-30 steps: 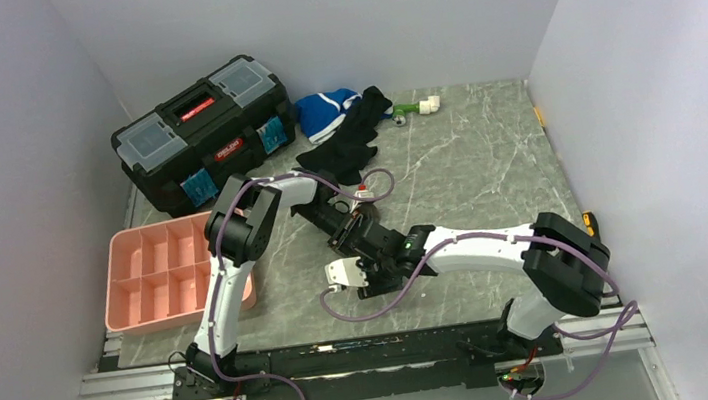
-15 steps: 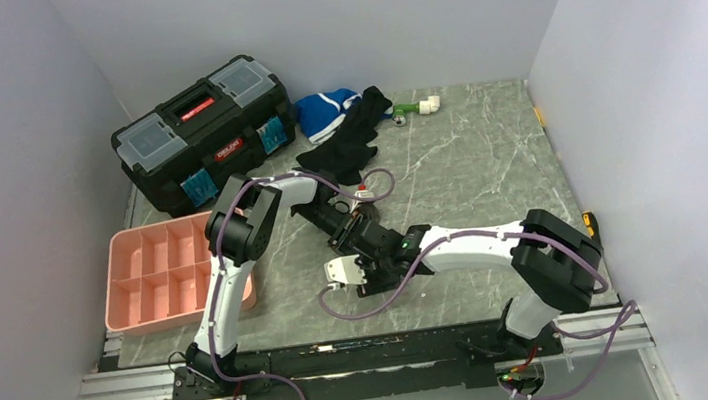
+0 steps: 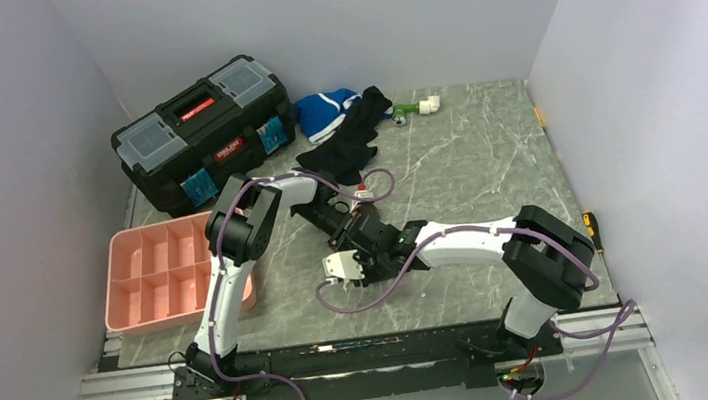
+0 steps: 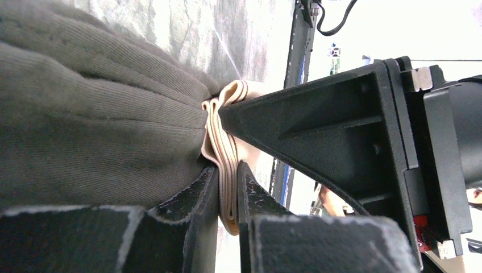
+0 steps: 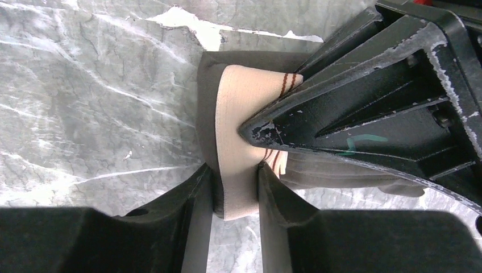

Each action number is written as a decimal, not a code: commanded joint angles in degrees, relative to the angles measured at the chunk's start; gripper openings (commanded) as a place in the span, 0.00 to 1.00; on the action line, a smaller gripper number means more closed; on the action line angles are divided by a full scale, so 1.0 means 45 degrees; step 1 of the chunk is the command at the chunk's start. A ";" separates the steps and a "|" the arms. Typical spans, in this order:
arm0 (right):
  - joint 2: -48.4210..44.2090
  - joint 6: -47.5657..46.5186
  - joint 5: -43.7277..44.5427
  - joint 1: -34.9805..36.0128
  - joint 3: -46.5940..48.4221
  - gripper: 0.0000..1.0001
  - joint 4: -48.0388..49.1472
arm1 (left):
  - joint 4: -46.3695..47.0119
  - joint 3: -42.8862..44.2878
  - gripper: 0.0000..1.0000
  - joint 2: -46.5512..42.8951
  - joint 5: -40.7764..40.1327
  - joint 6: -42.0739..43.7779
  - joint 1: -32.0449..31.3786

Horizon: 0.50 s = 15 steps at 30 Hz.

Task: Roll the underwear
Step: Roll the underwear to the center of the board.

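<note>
The underwear (image 4: 96,114) is a dark grey-brown bundle with a beige-tan waistband (image 5: 244,114). My left gripper (image 4: 228,187) is shut on the folded waistband edge. My right gripper (image 5: 236,182) is shut on the same waistband from the other side, right next to the left fingers (image 5: 364,108). In the top view both grippers (image 3: 355,245) meet at the table's middle, and the underwear is hidden beneath them there.
A pink compartment tray (image 3: 152,273) sits at the left front. A black toolbox (image 3: 201,132) stands at the back left. A plain black garment (image 3: 348,140) and a blue-and-white garment (image 3: 325,111) lie behind the grippers. A small green-and-white object (image 3: 417,106) lies at the back.
My right arm has drawn in slightly to the left and away from the front edge, bringing its gripper closer against the left one. The left arm has hardly moved.
</note>
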 commanded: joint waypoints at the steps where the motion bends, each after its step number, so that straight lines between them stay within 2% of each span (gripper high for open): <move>1: 0.0831 -0.0013 -0.0320 -0.0344 -0.0086 0.29 -0.0917 | -0.0382 -0.0260 0.00 0.0579 -0.1051 0.0765 -0.0139; 5: 0.0896 -0.0090 -0.1088 -0.0637 0.0228 0.23 -0.1693 | -0.0499 -0.0255 0.00 0.0582 -0.1058 0.0772 -0.0097; 7: 0.0988 -0.0139 -0.1711 -0.0870 0.0521 0.20 -0.2131 | -0.0485 -0.0295 0.03 0.0509 -0.1094 0.0722 -0.0041; 15: 0.1385 -0.0237 -0.3041 -0.1252 0.1340 0.09 -0.3550 | -0.0136 -0.0432 0.35 -0.0221 -0.1647 0.0140 0.0234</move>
